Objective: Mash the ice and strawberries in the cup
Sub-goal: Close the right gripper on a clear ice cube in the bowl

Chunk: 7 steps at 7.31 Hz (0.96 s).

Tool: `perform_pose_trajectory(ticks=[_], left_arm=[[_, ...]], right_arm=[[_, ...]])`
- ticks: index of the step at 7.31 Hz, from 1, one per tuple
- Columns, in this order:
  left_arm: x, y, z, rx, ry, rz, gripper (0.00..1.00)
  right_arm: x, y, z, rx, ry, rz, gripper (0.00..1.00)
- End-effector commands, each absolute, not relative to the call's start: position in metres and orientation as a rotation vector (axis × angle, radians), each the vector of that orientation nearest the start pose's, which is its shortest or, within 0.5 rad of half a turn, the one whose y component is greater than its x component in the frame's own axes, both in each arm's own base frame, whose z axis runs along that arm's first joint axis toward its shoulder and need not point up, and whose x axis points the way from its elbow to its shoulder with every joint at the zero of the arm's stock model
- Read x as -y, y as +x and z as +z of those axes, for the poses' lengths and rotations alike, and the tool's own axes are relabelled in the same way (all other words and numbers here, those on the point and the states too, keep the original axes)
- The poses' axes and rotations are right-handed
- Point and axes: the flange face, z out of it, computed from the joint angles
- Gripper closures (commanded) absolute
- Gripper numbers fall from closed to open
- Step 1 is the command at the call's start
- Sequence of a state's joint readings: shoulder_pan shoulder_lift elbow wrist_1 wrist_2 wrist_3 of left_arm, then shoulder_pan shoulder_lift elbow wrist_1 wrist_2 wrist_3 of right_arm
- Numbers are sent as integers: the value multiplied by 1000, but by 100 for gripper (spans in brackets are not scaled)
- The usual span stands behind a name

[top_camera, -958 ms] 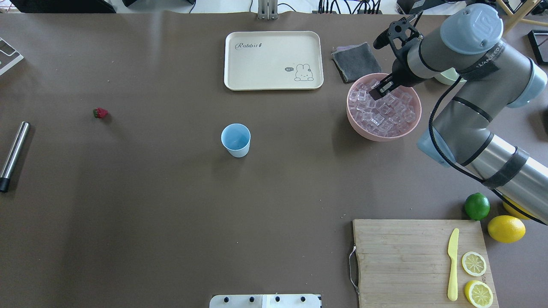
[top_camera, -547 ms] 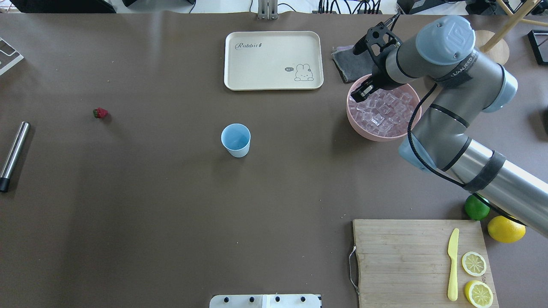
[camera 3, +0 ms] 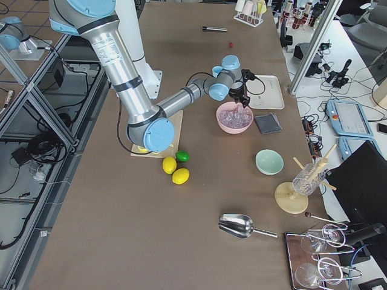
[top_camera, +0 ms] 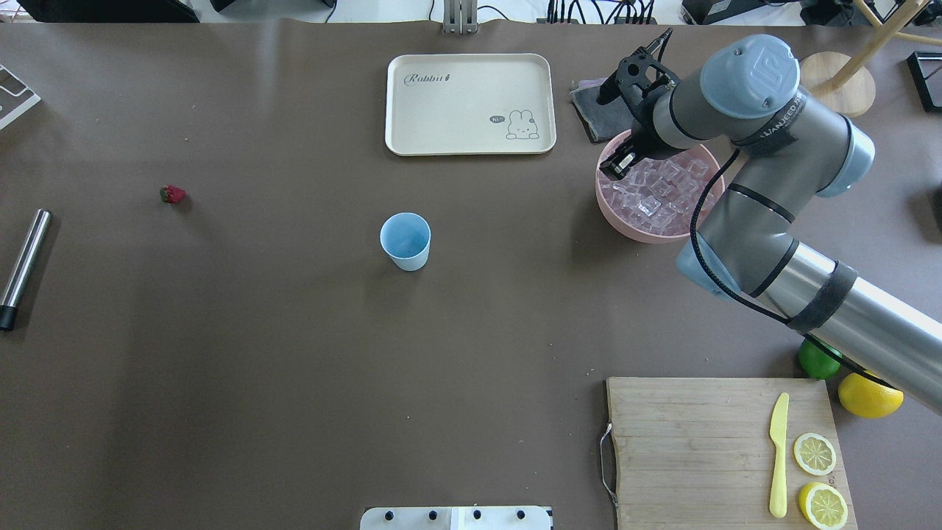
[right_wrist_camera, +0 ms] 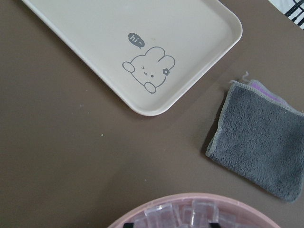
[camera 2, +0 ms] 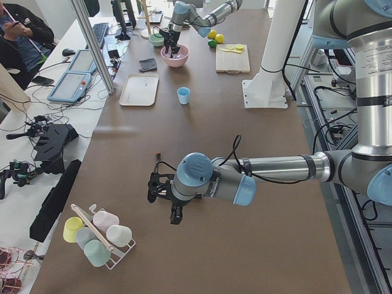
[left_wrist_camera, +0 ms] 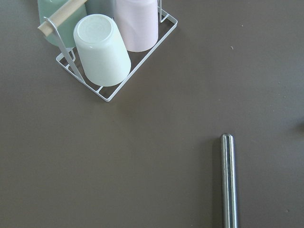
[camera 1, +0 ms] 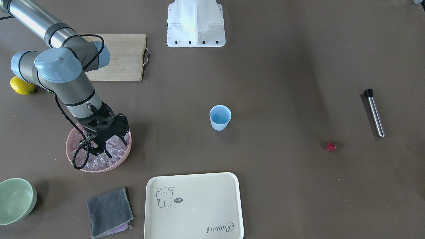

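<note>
Your right arm point(top_camera: 846, 316) reaches in from the right edge of the overhead view, elbow folded and forearm doubling back toward the far side. The wrist tips the right gripper point(top_camera: 617, 163) down and leftward, fingertips low. On its wrist camera you get only the two black tips at the bottom edge, set apart, and you can't tell whether they're clamping anything. Your left arm point(camera 2: 275, 166) lies stretched out low and nearly level. The left gripper point(camera 2: 173, 214) points down, and from this side view you can't read its jaws.
</note>
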<state>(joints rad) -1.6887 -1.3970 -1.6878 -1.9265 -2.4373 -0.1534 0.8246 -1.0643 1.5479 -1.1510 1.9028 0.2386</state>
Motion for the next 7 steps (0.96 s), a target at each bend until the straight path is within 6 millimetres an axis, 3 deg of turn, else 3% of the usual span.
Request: perform_pose_trajectory(ticks=[1, 5, 7], left_arm=[[420, -108, 634, -865, 266, -122, 1], [420, -107, 633, -880, 265, -120, 1], [420, -107, 633, -879, 272, -118, 1]], right_arm=[[575, -395, 337, 699, 639, -623, 41], [578, -396, 346, 691, 637, -634, 51], [578, -397, 348, 689, 630, -634, 65]])
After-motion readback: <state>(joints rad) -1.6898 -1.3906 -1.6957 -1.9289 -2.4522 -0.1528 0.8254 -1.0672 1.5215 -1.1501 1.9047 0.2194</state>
